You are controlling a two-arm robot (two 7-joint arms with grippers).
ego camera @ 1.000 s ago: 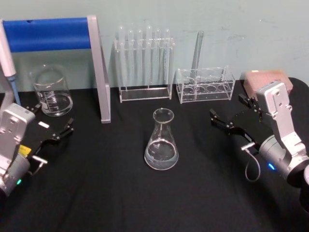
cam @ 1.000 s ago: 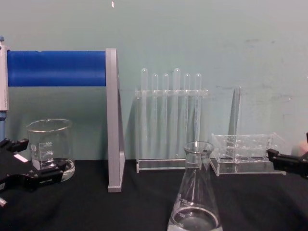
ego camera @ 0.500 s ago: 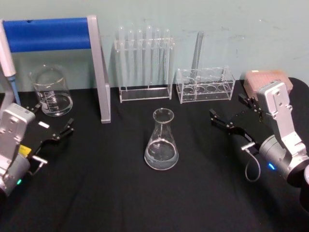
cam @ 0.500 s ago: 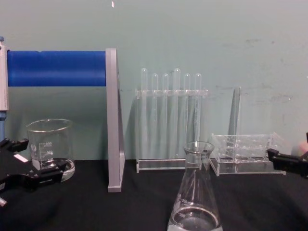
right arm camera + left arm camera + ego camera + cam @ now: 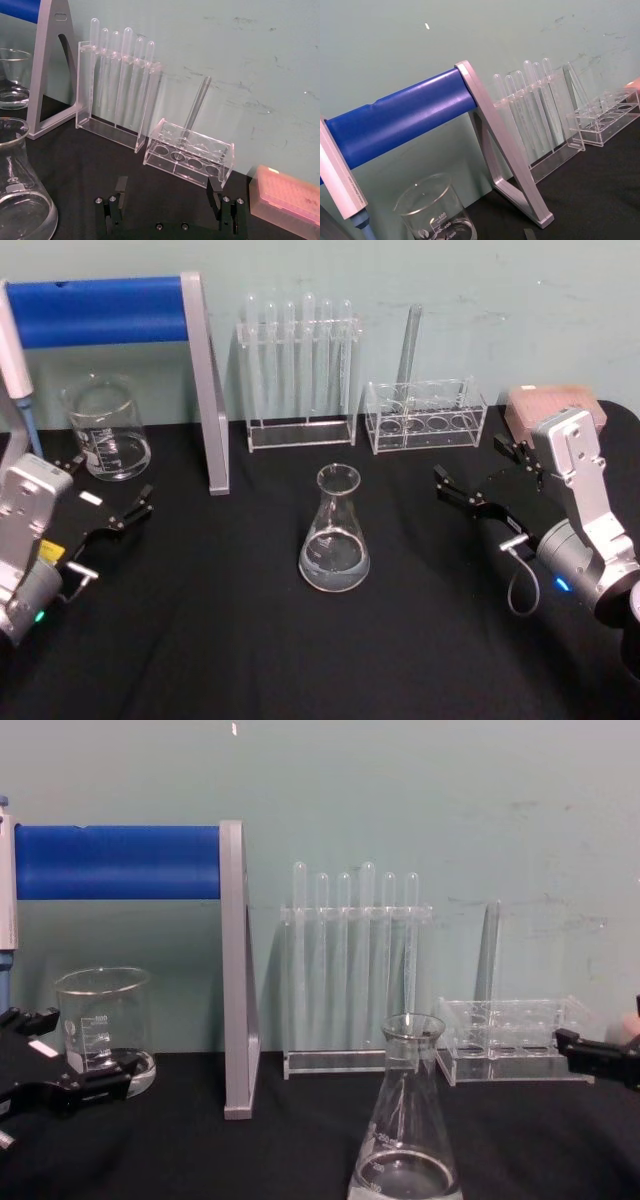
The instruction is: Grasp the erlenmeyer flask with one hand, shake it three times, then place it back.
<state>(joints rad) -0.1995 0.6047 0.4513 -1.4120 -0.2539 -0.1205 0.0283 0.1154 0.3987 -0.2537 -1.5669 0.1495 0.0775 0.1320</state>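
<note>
Two grippers sit spread wide and empty, well apart from the erlenmeyer flask [image 5: 334,531], which stands upright on the black table [image 5: 220,640] midway between them. The left gripper [image 5: 110,492] rests near the beaker [image 5: 105,429]; the right gripper [image 5: 480,478] sits just before the low clear rack [image 5: 425,417].

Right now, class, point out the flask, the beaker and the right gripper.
flask [image 5: 334,540], head view, on its conical body.
beaker [image 5: 105,430], head view, on its glass wall.
right gripper [image 5: 472,478], head view, midway between its open tips.
</note>
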